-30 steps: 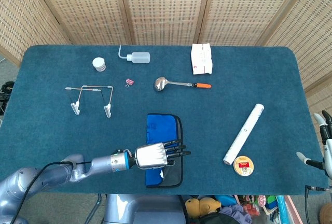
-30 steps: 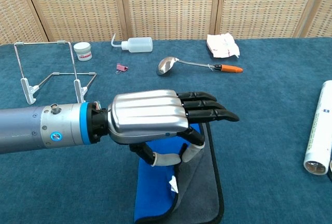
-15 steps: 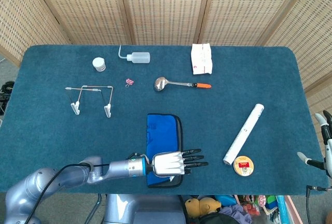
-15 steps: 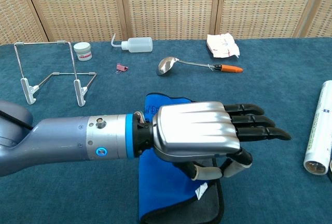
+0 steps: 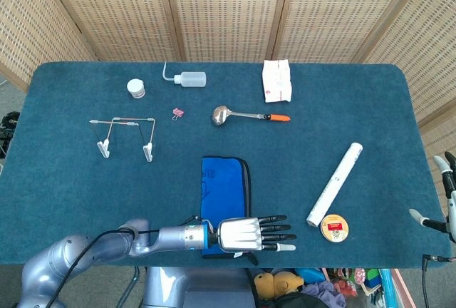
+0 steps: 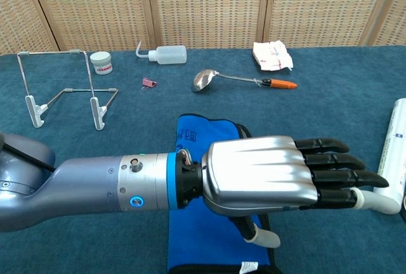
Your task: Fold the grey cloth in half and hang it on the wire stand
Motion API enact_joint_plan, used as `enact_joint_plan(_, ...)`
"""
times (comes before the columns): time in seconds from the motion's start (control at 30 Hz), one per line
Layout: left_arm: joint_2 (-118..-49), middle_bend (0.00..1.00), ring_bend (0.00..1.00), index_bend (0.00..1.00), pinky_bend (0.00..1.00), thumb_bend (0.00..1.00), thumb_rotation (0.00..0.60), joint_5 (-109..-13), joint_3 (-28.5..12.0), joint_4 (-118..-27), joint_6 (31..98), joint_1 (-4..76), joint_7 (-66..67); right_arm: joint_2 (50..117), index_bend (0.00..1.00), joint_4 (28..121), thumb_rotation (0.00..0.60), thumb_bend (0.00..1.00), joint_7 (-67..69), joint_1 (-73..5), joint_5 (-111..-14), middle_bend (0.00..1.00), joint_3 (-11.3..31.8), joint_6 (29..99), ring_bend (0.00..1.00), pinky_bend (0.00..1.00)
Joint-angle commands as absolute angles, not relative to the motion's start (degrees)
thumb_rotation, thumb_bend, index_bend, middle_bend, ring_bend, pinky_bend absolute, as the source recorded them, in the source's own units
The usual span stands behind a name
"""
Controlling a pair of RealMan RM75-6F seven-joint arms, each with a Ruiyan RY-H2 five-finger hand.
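The left hand (image 5: 249,233), fingers apart and empty, hovers by the flat blue-and-grey cloth (image 5: 223,187); folding is done, next moving away.

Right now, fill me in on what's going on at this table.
The robot's left hand hovers flat, fingers extended, over the near end of the cloth, a grey cloth that shows a blue face and lies already folded on the blue table. It holds nothing. The wire stand sits bare to the far left, so hanging is not yet done. The right hand waits at the table's right edge, fingers apart.
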State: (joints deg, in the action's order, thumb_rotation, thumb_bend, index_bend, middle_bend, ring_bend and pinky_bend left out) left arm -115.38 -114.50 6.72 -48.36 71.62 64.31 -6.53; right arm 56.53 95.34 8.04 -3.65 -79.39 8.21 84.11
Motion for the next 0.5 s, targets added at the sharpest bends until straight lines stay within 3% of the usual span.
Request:
enact_joint_plan(0.03, -115.1, 0.00, 0.00, 0.00, 0.00, 0.24, 0.600, -113.8, 5.7, -48.0, 72.6, 64.2, -6.5, 56.5, 0.00, 95.4, 0.600, 0.00, 8.0, -3.6, -79.4, 0.00, 8.2, 84.1, 0.00, 0.00)
enact_joint_plan(0.3, -109.3, 0.00, 0.00, 0.00, 0.00, 0.24, 0.600, -104.3, 0.1, -54.9, 65.3, 62.9, -2.3, 56.5, 0.00, 95.6, 0.600, 0.00, 7.8, -3.6, -79.7, 0.00, 8.0, 84.2, 0.00, 0.00)
enact_joint_plan(0.5, -102.8, 0.00, 0.00, 0.23, 0.00, 0.24, 0.600, -88.9, -7.9, -64.1, 53.5, 61.1, 7.9, 56.6, 0.00, 95.8, 0.600, 0.00, 7.4, -3.7, -79.9, 0.00, 7.9, 84.2, 0.00, 0.00)
